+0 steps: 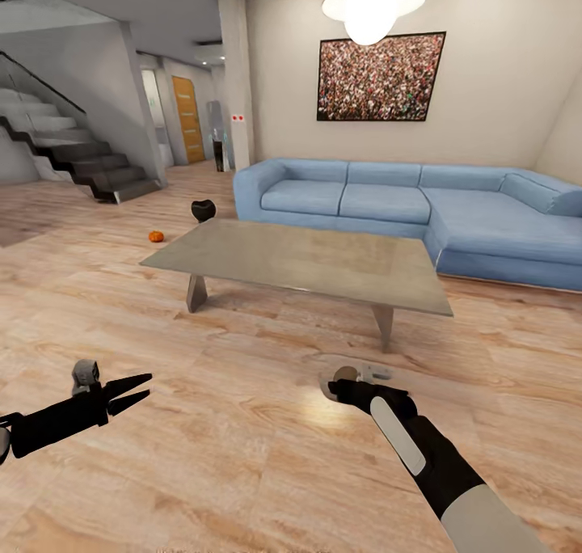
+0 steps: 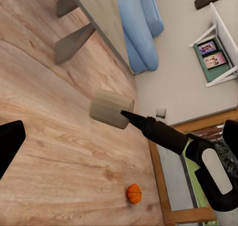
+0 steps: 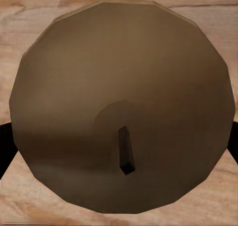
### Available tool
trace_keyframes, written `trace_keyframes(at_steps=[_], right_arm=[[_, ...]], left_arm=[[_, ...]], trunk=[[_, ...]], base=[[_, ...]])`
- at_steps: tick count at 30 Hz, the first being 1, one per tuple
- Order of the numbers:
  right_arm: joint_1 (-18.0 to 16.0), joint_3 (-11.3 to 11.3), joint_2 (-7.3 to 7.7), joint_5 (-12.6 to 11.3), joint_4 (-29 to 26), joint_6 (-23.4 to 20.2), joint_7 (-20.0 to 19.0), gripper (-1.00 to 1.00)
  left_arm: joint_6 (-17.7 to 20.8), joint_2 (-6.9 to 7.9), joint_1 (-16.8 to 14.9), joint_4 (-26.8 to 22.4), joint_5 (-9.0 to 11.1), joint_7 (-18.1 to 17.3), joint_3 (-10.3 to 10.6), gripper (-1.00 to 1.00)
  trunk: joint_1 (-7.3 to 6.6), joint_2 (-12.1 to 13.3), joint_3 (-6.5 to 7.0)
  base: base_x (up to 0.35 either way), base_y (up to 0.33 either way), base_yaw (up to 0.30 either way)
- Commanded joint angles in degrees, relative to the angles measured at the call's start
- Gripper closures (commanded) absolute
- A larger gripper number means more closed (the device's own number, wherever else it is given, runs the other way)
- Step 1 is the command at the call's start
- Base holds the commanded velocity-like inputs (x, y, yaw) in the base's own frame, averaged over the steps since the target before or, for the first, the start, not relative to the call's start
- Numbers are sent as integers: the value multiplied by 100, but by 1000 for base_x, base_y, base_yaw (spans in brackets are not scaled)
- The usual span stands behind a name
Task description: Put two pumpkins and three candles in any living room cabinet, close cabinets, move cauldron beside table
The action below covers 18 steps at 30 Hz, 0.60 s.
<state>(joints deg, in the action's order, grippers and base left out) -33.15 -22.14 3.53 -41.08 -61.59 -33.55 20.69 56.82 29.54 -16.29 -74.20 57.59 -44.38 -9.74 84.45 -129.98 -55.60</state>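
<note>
My right pincer (image 3: 119, 137) clamps a candle (image 3: 121, 104) between its fingers; left pincer (image 1: 129, 394) gapes wide, well apart.

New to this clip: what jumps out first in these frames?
The right pincer holds a squat taupe candle just above the wood floor in front of the grey-green table; its round top and dark wick dominate the right wrist view. The big blue sofa sits behind the table, with a small orange pumpkin and the black cauldron on the floor off the table's far left corner.
</note>
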Motion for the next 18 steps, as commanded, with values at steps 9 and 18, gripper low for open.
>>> trace_keyframes(at_steps=[9, 18], right_arm=[[-6, -18, 7, -58, -11, -2, 58, 100], [-5, -18, 7, -58, -3, -2, 58, 100]], left_arm=[[22, 0, -6, 2, -12, -26, -2, -100], [22, -1, -6, 30, -15, -25, -2, -100]], trunk=[[-2, -2, 36], [-2, -2, 76]], base=[[-136, 15, 254], [-123, 76, 254]])
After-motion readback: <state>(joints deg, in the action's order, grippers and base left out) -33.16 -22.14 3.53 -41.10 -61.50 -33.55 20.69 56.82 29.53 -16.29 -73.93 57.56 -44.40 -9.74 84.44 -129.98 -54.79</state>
